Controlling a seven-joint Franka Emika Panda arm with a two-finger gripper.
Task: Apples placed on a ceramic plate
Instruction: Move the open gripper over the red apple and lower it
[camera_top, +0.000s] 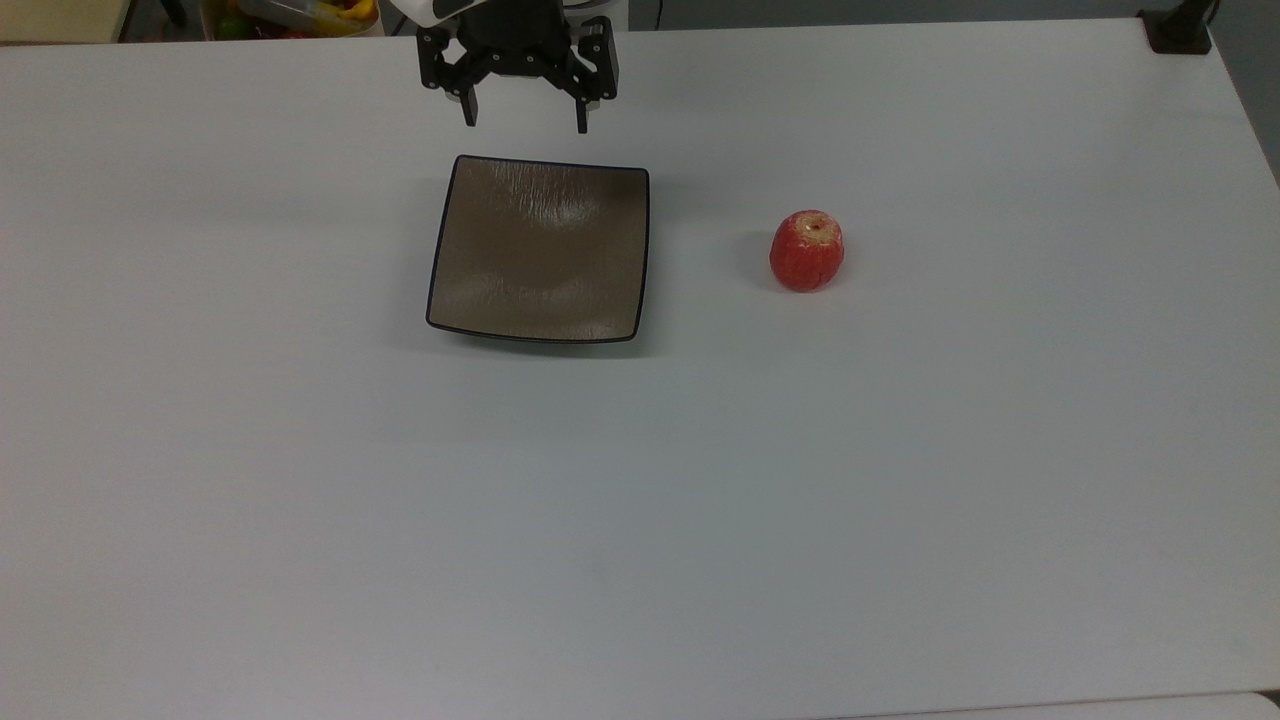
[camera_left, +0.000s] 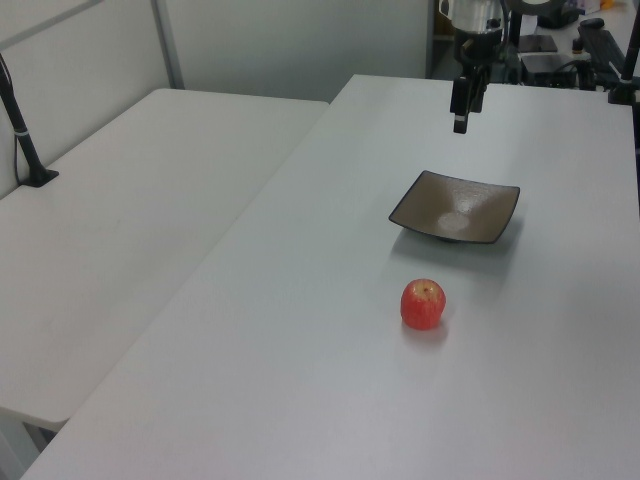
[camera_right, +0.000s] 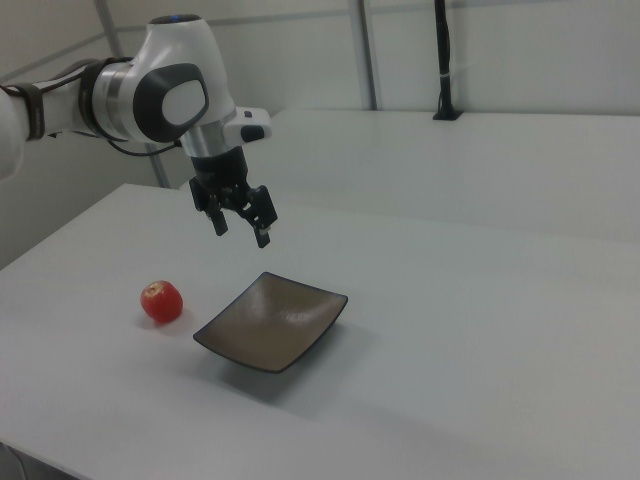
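— Top view first: where do things stand?

— The gripper hangs above the table with its fingers spread wide and nothing between them. The plate lies just below the fingertips in the top view, bare. The apple sits on the table well off to the top view's right of the fingers, clear of the plate.

— So nothing is picked up yet. What worries you?

— The apple is round and smooth. If the fingers close off-centre, I'd expect it to squirt sideways and roll across the table.

— Anything else?

— The right view shows the gripper high above the plate, with the apple lower and to the right view's left of the fingers. Coming down too low on the way over could clip the plate's upturned edge and shove it.

— And at the drop?

— The dish is shallow and glossy. In the left view the apple looks small against the plate, so letting go from a height could send it bouncing or rolling over the rim. A low release near the middle seems safer.
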